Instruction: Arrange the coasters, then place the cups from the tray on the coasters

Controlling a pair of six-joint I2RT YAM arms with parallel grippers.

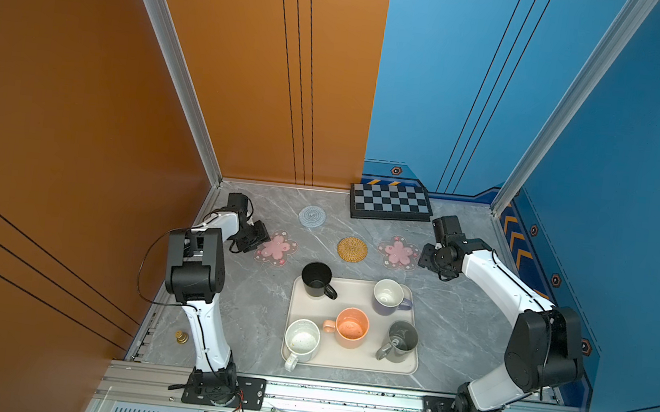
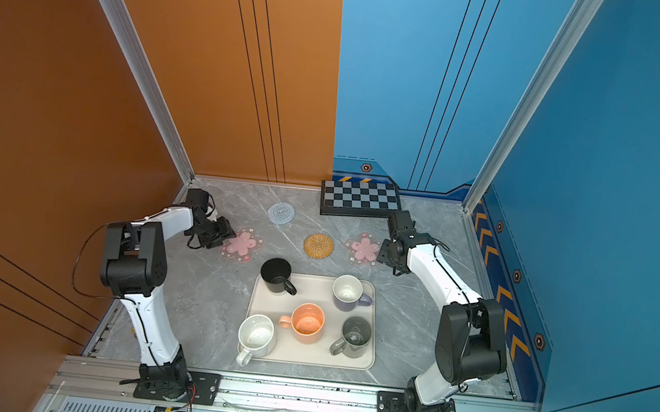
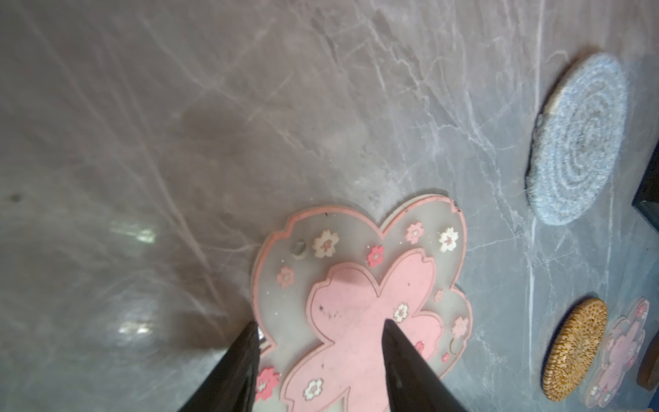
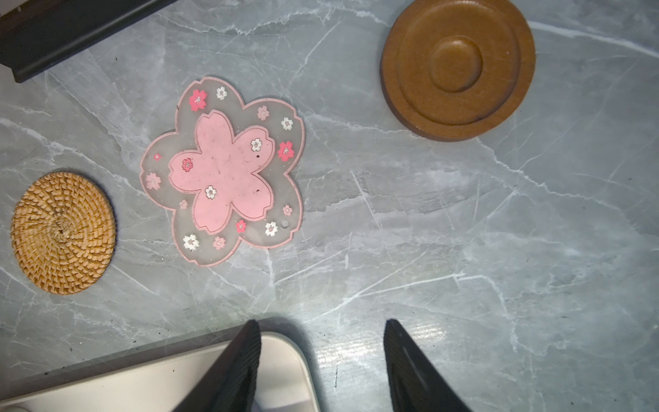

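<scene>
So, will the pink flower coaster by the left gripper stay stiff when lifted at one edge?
Probably not: the pink flower coaster looks thin and rubbery, so it may droop. It lies flat on the table, so its edge could be hard to catch.

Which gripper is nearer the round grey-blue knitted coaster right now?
Left. The left gripper hovers over the pink flower-shaped coaster beside the round grey-blue knitted coaster. The right gripper is farther off, past the round woven straw coaster, at a corner of the cream-white tray.
</scene>
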